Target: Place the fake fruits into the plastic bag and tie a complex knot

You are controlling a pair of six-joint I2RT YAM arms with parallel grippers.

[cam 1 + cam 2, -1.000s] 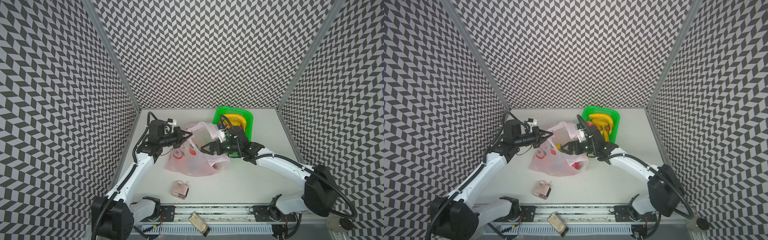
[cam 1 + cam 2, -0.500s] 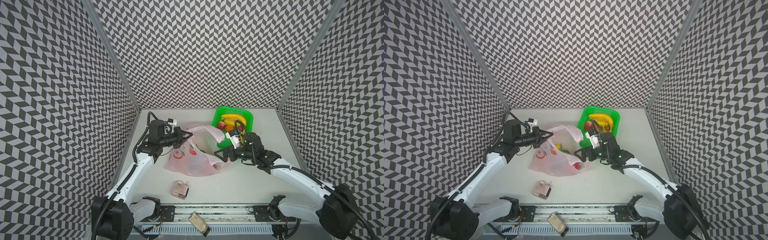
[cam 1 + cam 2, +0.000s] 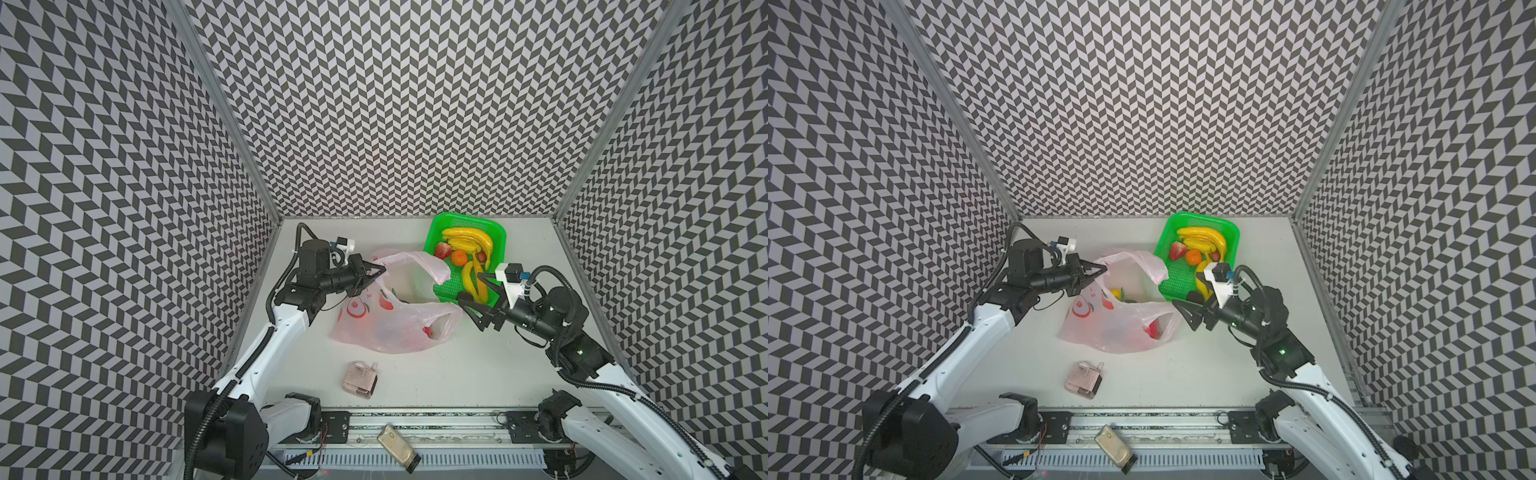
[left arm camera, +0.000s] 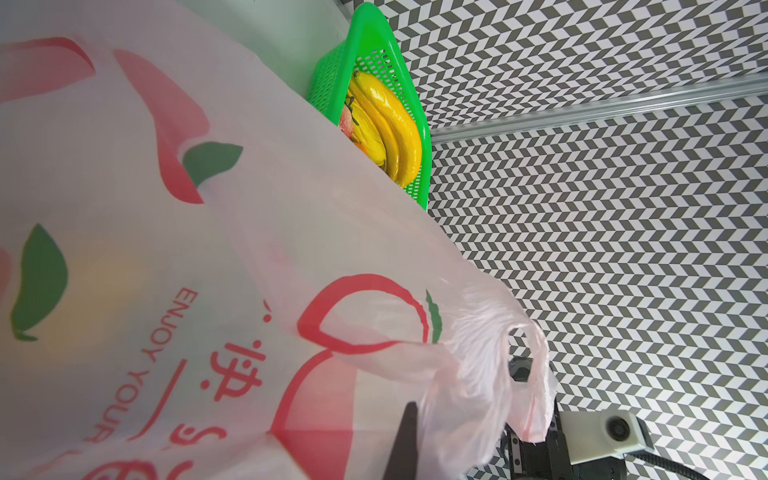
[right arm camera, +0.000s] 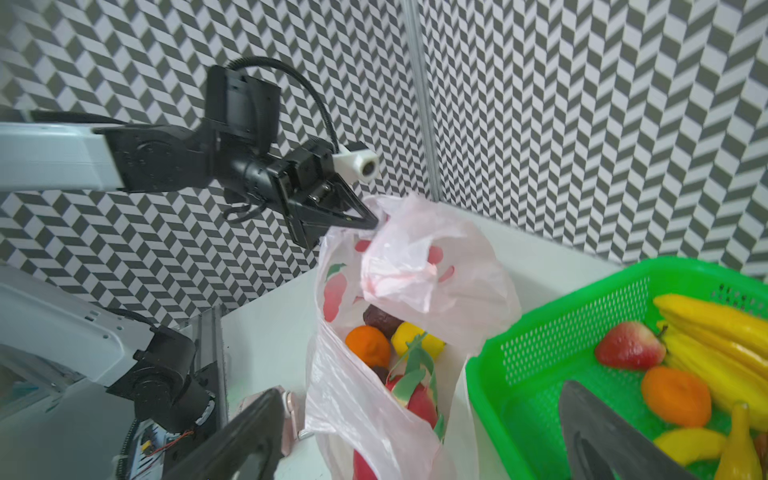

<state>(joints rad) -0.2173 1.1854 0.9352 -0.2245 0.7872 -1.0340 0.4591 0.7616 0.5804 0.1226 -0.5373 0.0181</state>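
Observation:
The pale pink plastic bag (image 3: 395,320) (image 3: 1117,328) lies mid-table with its mouth held up. My left gripper (image 3: 380,270) (image 3: 1104,270) (image 5: 372,220) is shut on one handle loop; film hides all but one finger (image 4: 408,444). Inside the bag (image 5: 415,266) lie an orange (image 5: 368,347), a yellow fruit (image 5: 409,338), a dark brown one (image 5: 380,318) and a dragon fruit (image 5: 415,399). My right gripper (image 3: 469,287) (image 3: 1187,291) (image 5: 422,392) hangs open and empty between bag and basket. Bananas (image 3: 469,243), a strawberry (image 3: 442,249) and an orange (image 3: 459,257) remain in the basket. No knot is in view.
The green mesh basket (image 3: 498,228) (image 3: 1233,226) (image 4: 370,54) (image 5: 540,345) stands at the back right, touching the bag. A small pinkish clear box (image 3: 360,379) (image 3: 1083,380) sits near the front edge. A tan object (image 3: 397,446) lies on the front rail. Chevron walls close in three sides.
My right gripper has drawn back from the bag's mouth up and to the right, still open. The left gripper and the held handle have stayed put.

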